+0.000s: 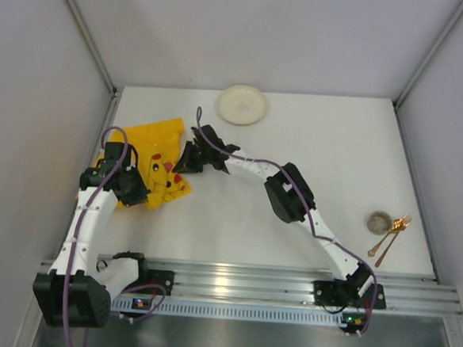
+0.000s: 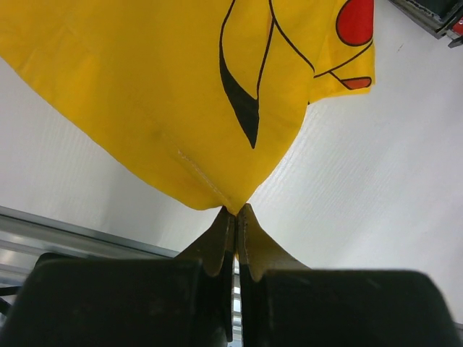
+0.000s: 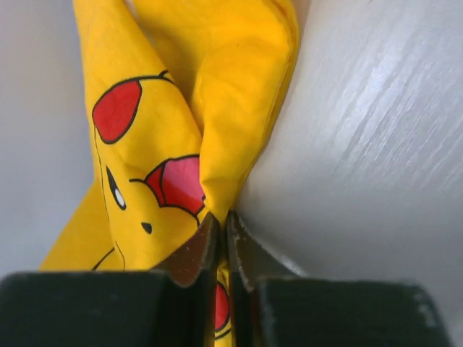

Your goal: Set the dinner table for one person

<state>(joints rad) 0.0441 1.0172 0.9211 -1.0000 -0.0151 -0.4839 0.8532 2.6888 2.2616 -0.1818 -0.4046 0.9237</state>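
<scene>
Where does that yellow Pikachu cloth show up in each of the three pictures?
Top external: yellow cloth, left of centre, between the two arms.
Left wrist: cloth fills the top, one corner pinched in the jaws.
Right wrist: cloth bunched left and centre, pinched in the jaws.
Shared landmark: the white dinner table beneath it.

We see the worktop as a large, flat white rectangle, plain and matte, lying level and far bigger than anything on it. Close up, its surface shows a fine ribbed grain. A round pale plate sits at its far edge and a rumpled yellow cloth lies on its left part. Toward its near right corner stand a small bowl and, just beside it, two gold utensils.
</scene>
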